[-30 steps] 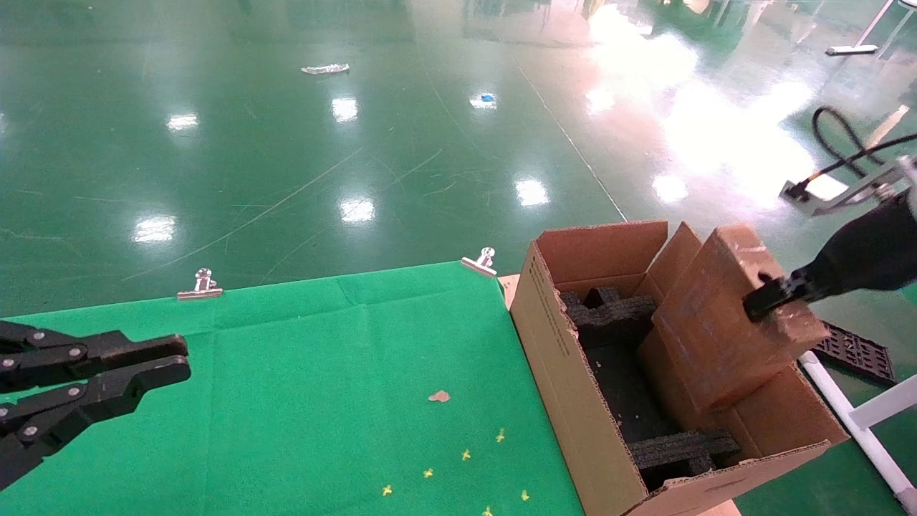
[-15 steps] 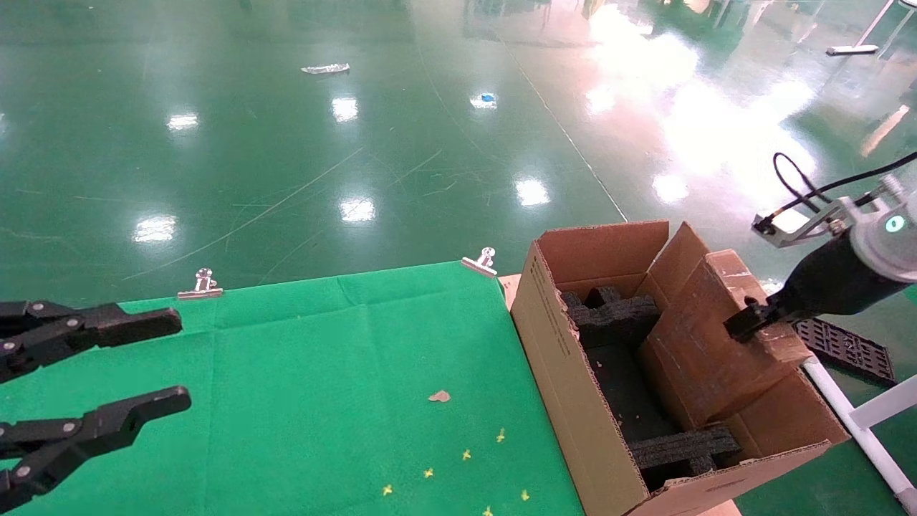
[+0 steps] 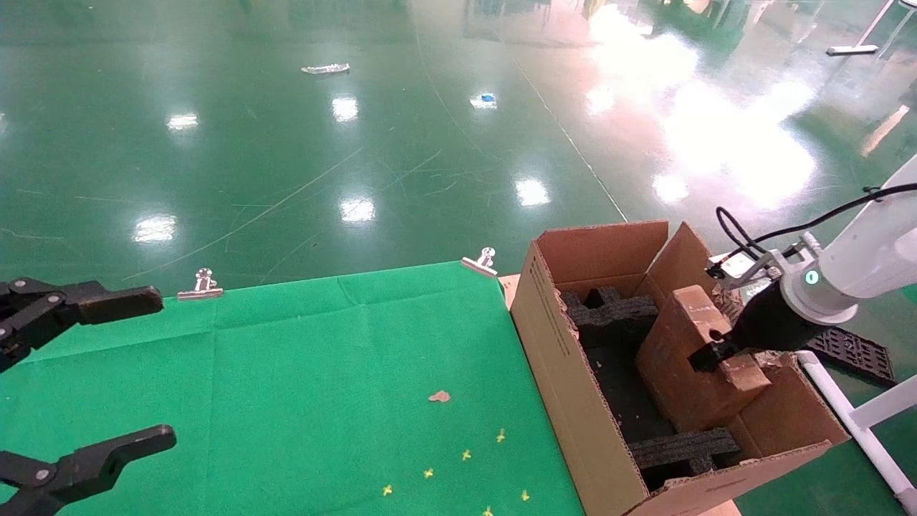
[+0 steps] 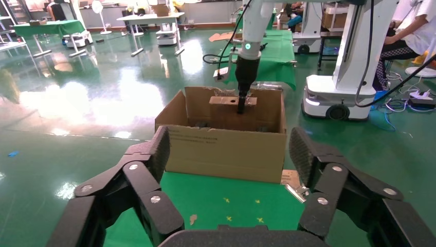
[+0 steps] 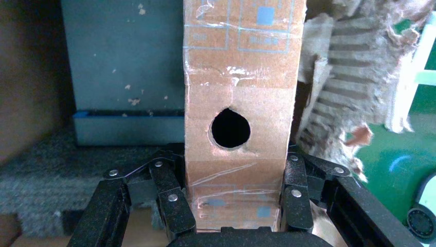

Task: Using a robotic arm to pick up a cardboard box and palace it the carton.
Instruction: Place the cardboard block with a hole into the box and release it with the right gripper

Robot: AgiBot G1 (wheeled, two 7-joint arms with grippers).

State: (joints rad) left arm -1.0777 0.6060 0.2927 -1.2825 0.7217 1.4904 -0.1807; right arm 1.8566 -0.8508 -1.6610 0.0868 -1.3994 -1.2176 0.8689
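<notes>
You face a glossy dark-green floor with bright ceiling-light reflections across it. Nearer to you sits the counter covered in bright green cloth, the cloth pinned at its far edge by two small silver binder clips. A small brown cardboard scrap and a few tiny yellow marks lie on the cloth.

At the counter's right end stands the large brown corrugated carton, flaps upright, black foam inserts inside at the far and near ends. In the right wrist view, a torn, ragged flap shows beside the held item.

The white tubular robotic arm, teal ring lit, reaches in from your right. Its black right end effector is clamped on the small slim brown cardboard box; the right wrist view shows a finger pressed against each broad face, with the round hole in the narrow taped side facing the camera. The box stands tilted on edge, lower part inside the carton between the foam inserts, upper part above the rim.

Your left end effector hovers over the counter's left side, well apart from the carton, fingers spread wide with nothing between them.
</notes>
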